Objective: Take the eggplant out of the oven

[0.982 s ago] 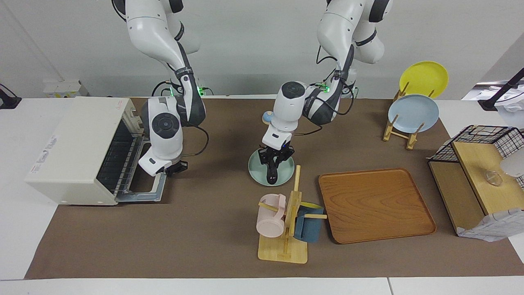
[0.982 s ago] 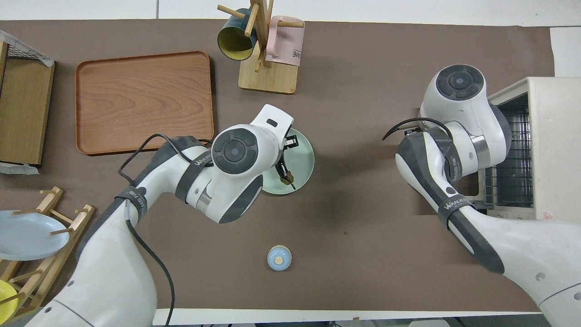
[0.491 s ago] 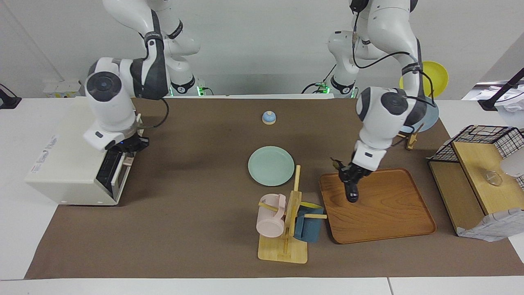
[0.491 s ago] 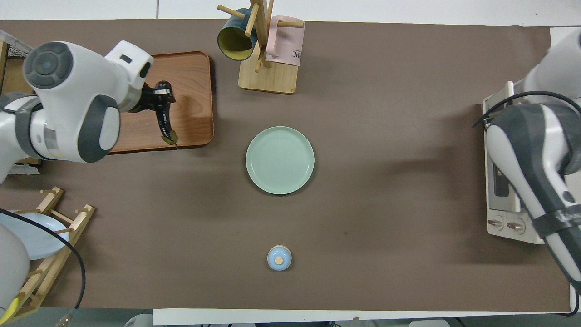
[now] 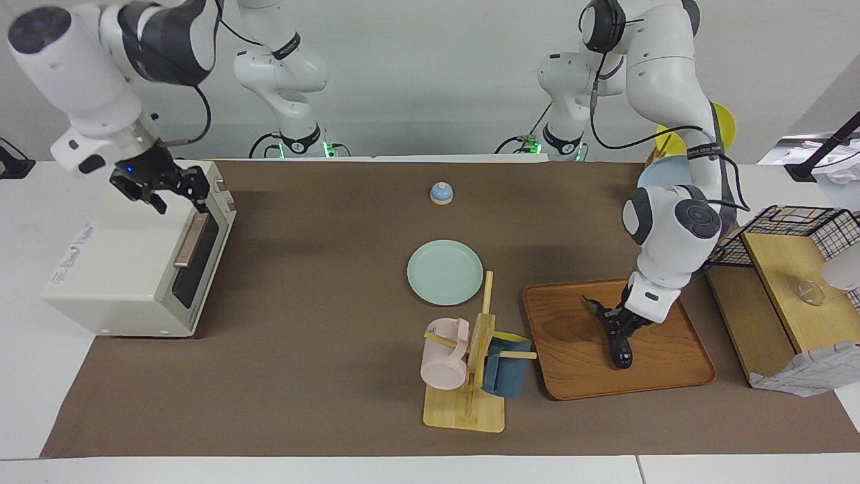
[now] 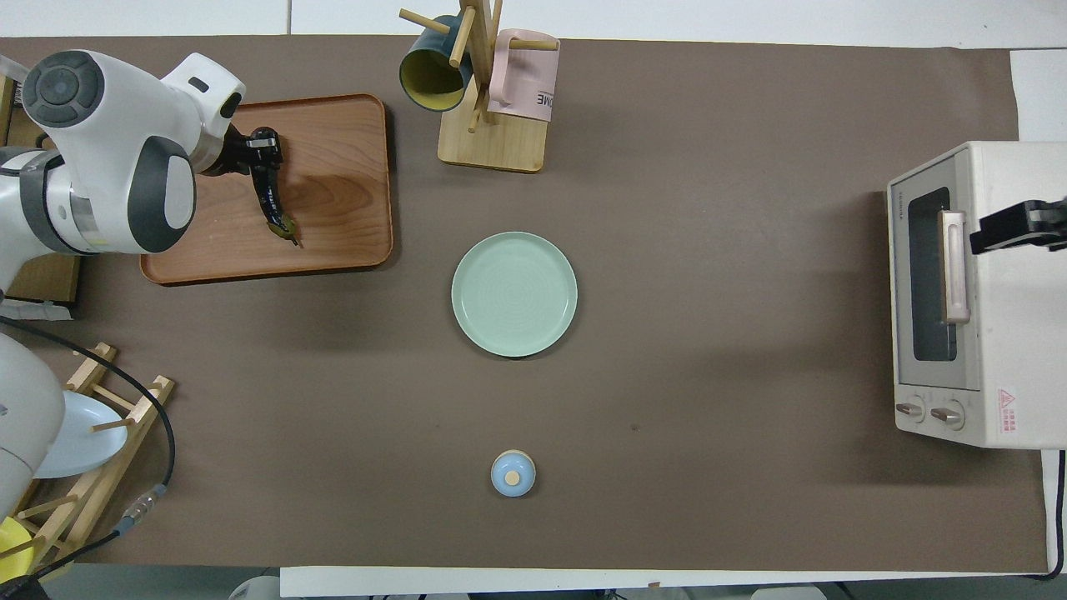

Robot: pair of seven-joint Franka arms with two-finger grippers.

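Note:
The eggplant (image 5: pixel 615 344) is dark purple with a greenish stem tip. It hangs slanted, low over the wooden tray (image 5: pixel 672 376), and I cannot tell if it touches the tray. My left gripper (image 5: pixel 623 323) is opening to let go of it. In the overhead view the eggplant (image 6: pixel 272 200) runs from the left gripper (image 6: pixel 257 152) toward the robots over the tray (image 6: pixel 333 167). The cream oven (image 5: pixel 121 269) stands at the right arm's end of the table with its glass door shut. My right gripper (image 5: pixel 161 189) is open and empty in the air over the oven's top (image 6: pixel 1013 292).
A pale green plate (image 5: pixel 445 271) lies mid-table. A mug tree (image 5: pixel 478 349) with a pink and a blue mug stands beside the tray. A small blue bell (image 5: pixel 441 193) sits nearer the robots. A plate rack (image 6: pixel 92 433) and a wire basket with a wooden shelf (image 5: pixel 786 269) stand at the left arm's end.
My left gripper carried the eggplant from the green plate to the wooden tray and lowered it. The oven door went from open to shut, and my right gripper rose above the oven.

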